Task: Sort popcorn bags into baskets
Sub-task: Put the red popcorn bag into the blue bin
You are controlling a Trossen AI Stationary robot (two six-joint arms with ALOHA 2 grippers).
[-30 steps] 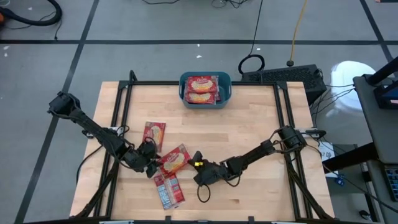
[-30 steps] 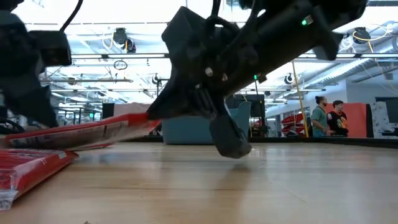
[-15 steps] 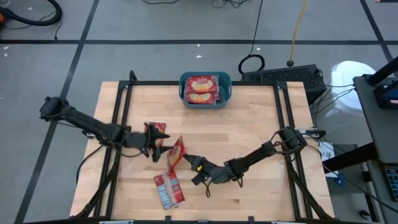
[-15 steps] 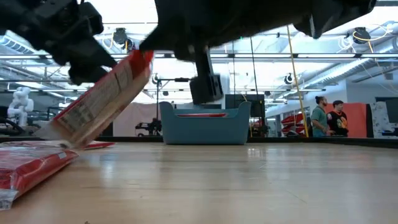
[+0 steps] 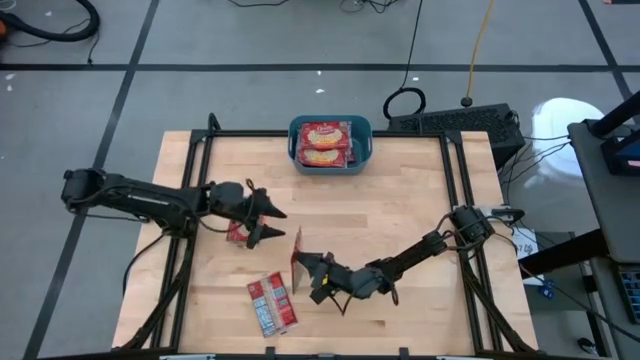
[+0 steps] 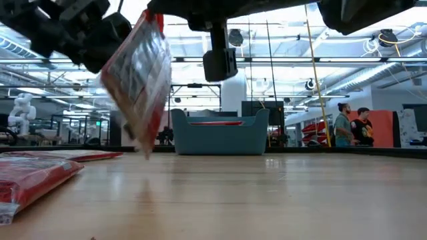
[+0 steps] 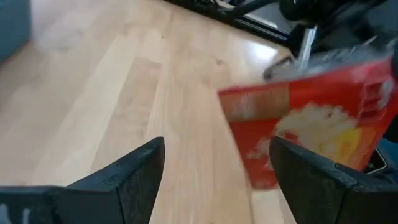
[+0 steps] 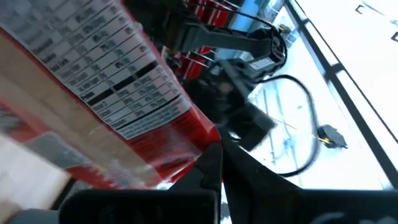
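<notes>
Right gripper (image 5: 303, 268) is pinching a popcorn bag (image 5: 296, 256) by its edge, holding it on end, clear of the table (image 5: 400, 200); in the low view the bag (image 6: 137, 77) is hanging tilted above the boards.

Left gripper (image 5: 268, 220) is standing spread and empty just beside the held bag, over another packet (image 5: 236, 232) lying flat. A third packet (image 5: 272, 304) is lying nearby, toward the table's front edge.

Basket (image 5: 330, 143) is sitting well away across the table from both claws, already holding packets.

Judgement: step in hand is passing the bag to the open left gripper. Doing it well means keeping the pinch firm, bringing the free edge between the left jaws, and releasing only once they have closed on it.

Right arm is reaching low and long across the table, forearm nearly level. Left arm is likewise stretching out flat from its own side.
</notes>
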